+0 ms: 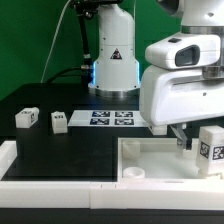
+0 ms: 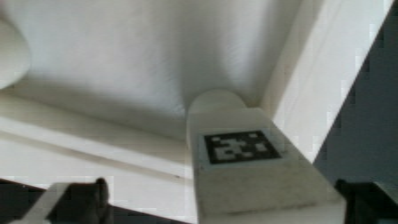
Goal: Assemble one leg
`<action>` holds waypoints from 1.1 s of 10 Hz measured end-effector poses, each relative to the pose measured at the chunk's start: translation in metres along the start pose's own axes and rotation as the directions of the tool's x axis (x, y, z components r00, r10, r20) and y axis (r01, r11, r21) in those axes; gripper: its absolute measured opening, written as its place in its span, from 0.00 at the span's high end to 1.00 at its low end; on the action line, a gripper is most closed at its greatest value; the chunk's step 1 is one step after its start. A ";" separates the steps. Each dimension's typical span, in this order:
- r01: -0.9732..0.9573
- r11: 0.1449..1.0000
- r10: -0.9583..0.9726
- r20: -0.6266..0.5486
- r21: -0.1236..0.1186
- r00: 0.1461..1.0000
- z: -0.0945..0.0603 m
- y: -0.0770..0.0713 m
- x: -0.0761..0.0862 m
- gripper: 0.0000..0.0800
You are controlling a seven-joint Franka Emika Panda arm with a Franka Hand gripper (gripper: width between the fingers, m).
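Note:
A white leg [image 1: 211, 148] with a black-and-white tag stands over the right end of the large flat white tray-like piece [image 1: 150, 152]. My gripper [image 1: 192, 143] is low beside it. In the wrist view the leg [image 2: 240, 150] lies between the jaws, its tag showing, above the tray-like piece's inner face [image 2: 143, 90]. My gripper [image 2: 222, 203] is open. One dark finger [image 2: 365, 203] touches the leg's side. The other finger [image 2: 75, 203] stands apart from it, with a white gap between. Two more legs [image 1: 25, 118] [image 1: 58, 121] rest on the black table at the exterior view's left.
The marker board [image 1: 112, 118] lies at the table's middle back, in front of the arm's base [image 1: 112, 70]. A round socket [image 1: 133, 175] sits in the tray-like piece's front edge. A raised white rim [image 2: 329, 60] runs beside the leg.

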State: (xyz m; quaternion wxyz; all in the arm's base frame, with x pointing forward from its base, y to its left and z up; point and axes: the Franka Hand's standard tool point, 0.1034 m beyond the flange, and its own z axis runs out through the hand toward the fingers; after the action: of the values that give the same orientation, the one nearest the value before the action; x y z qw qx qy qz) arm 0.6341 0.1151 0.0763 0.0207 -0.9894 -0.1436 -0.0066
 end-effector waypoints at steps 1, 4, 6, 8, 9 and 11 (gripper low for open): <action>-0.022 1.000 0.022 0.000 0.000 1.000 0.000 0.000 0.000 0.34; -0.369 0.929 0.369 -0.013 0.005 0.929 0.003 -0.004 0.002 0.64; -0.747 0.664 0.747 0.004 0.027 0.665 0.004 -0.005 0.002 0.64; -0.945 0.328 0.945 0.009 0.019 0.328 0.005 -0.007 0.003 0.64; -0.978 0.208 0.978 0.023 0.023 0.209 0.005 -0.006 0.004 0.64; -0.998 0.054 0.998 0.036 0.024 0.055 0.005 -0.006 0.004 0.64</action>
State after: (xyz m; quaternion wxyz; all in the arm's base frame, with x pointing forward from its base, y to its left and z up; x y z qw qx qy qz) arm 0.6362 0.1225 0.0718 0.0397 -0.8166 0.5756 0.0170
